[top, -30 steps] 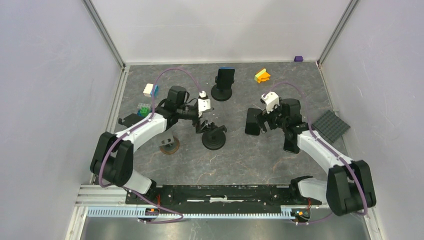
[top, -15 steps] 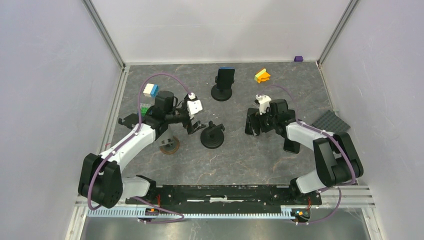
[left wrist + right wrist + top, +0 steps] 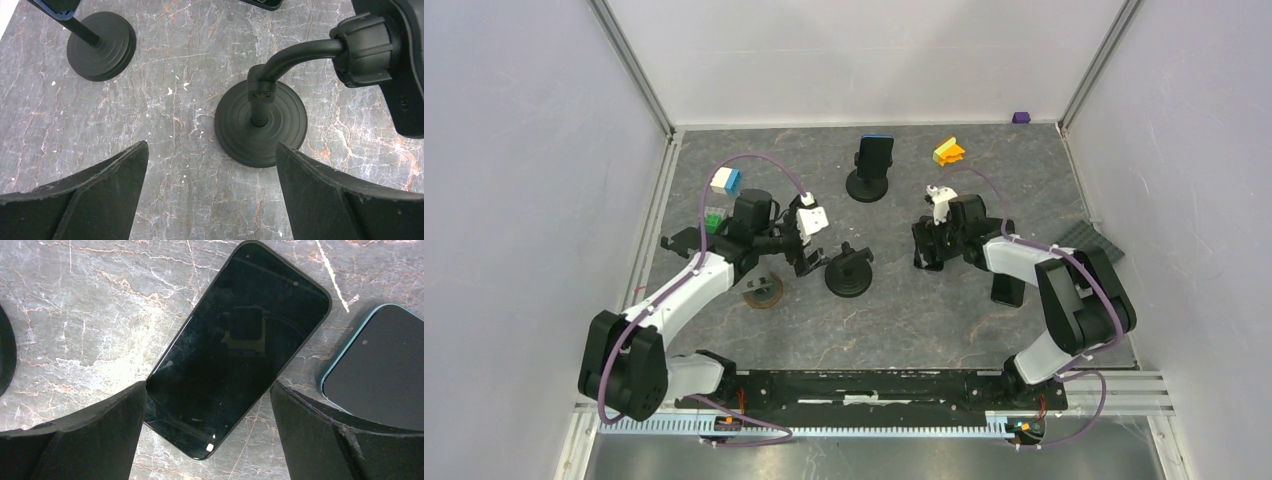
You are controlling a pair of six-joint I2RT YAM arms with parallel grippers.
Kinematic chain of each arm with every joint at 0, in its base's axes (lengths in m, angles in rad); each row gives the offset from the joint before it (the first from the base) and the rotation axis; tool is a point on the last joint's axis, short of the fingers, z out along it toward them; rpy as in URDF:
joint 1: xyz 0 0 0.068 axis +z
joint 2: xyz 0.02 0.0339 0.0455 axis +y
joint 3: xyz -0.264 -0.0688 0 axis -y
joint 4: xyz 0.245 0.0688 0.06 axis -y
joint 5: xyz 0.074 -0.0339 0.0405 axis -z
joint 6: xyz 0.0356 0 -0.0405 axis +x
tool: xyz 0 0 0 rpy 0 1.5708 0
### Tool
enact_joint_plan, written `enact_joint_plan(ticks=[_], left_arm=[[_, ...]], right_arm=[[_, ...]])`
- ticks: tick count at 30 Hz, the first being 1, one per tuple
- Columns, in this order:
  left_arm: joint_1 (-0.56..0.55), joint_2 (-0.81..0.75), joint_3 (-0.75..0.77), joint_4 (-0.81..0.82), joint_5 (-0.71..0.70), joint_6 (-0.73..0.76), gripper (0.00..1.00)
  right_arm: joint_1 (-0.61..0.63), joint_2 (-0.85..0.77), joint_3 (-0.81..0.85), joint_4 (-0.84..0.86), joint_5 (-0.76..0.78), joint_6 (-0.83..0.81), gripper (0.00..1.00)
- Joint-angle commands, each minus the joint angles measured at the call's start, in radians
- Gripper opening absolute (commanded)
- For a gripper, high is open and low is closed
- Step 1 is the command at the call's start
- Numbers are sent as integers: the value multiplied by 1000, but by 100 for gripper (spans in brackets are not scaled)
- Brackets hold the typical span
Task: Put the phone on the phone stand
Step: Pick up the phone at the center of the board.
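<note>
An empty black phone stand [image 3: 849, 275] stands mid-table; the left wrist view shows its round base [image 3: 261, 122] and its cradle head [image 3: 372, 47]. My left gripper [image 3: 811, 257] is open and empty just left of the stand [image 3: 211, 150]. A black phone [image 3: 240, 345] lies flat, screen up, on the table. My right gripper [image 3: 207, 390] is open and low over the phone's near end, one finger on each side, not closed on it. In the top view the right gripper [image 3: 927, 245] covers most of that phone.
A second stand [image 3: 869, 185] at the back holds a blue-edged phone [image 3: 874, 152]. Another dark phone [image 3: 1007, 290] with a teal edge [image 3: 385, 375] lies right of the black one. Brick clusters [image 3: 724, 180], [image 3: 947, 151], a grey baseplate [image 3: 1096, 237] and a brown disc [image 3: 764, 291] lie around.
My left gripper drew back leftward from the empty stand. My right gripper moved left and down over the black phone. The phone has not moved; the empty stand has shifted slightly left and back.
</note>
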Motion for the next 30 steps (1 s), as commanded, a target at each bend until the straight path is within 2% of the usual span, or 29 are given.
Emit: enact_joint_plan(ticks=[1, 12, 17, 25, 30], left_arm=[[1, -51, -8, 2, -3, -31, 100], [1, -83, -9, -26, -12, -30, 100], [1, -103, -11, -37, -19, -22, 100], [-1, -124, 19, -86, -13, -30, 100], [-3, -135, 68, -179, -28, -55, 100]], right_arm=[[16, 15, 41, 24, 38, 28, 98], [56, 109, 128, -4, 116, 90, 98], [72, 147, 142, -23, 175, 66, 97], [78, 117, 69, -25, 257, -23, 90], [77, 89, 63, -103, 190, -147, 81]])
